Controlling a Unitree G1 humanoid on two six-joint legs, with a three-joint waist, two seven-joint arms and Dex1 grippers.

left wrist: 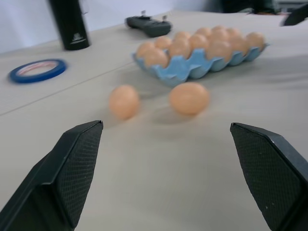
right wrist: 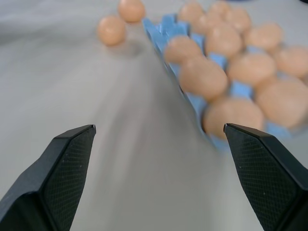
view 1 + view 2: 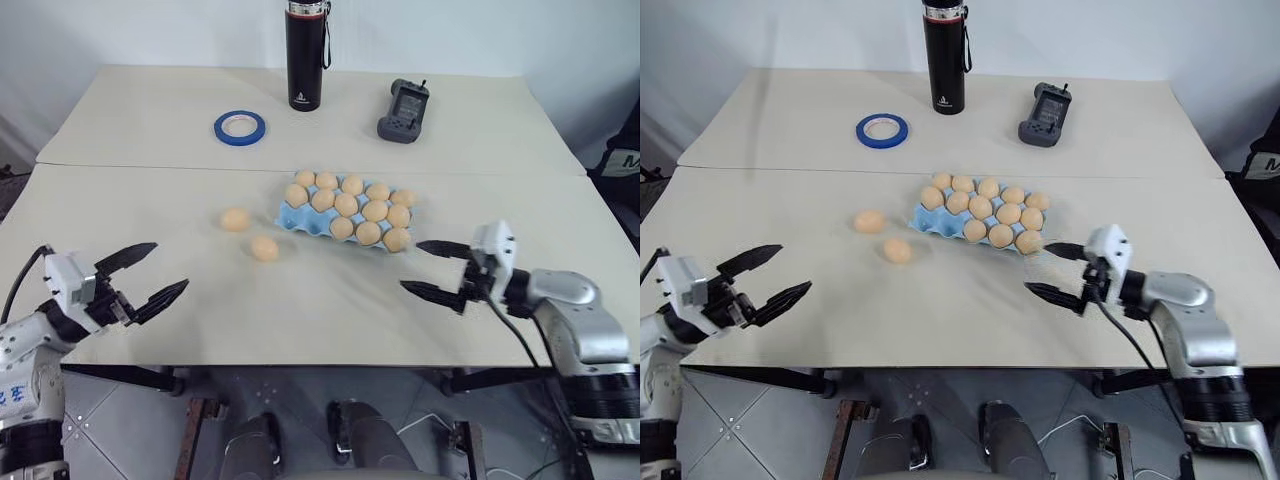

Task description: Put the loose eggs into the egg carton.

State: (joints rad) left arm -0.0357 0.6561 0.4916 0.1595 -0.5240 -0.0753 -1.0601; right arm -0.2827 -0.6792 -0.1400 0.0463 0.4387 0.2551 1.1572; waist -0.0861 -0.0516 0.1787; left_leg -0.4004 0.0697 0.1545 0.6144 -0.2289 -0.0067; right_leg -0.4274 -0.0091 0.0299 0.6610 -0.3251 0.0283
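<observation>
Fingers of the right gripper (image 3: 432, 269) are spread wide and empty, just beside the egg carton (image 3: 292, 216), which is nearly filled. The left gripper (image 3: 146, 273) is likewise held wide open, empty. Two loose eggs (image 3: 264, 248) are seen left of the carton.

Each arm ends in two black, tapering fingers with pointed tips; the left gripper (image 3: 148, 277) and the right gripper (image 3: 432, 269) look alike. In the wrist views the inner faces of the fingers (image 1: 77, 163) carry a fine cross-hatched, grippy texture. Directly behind the fingers sits a white, boxy housing, and behind that a black joint. The forearms beyond are rounded silver-grey shells. A thin black cable loops from behind each white housing back along the arm.
</observation>
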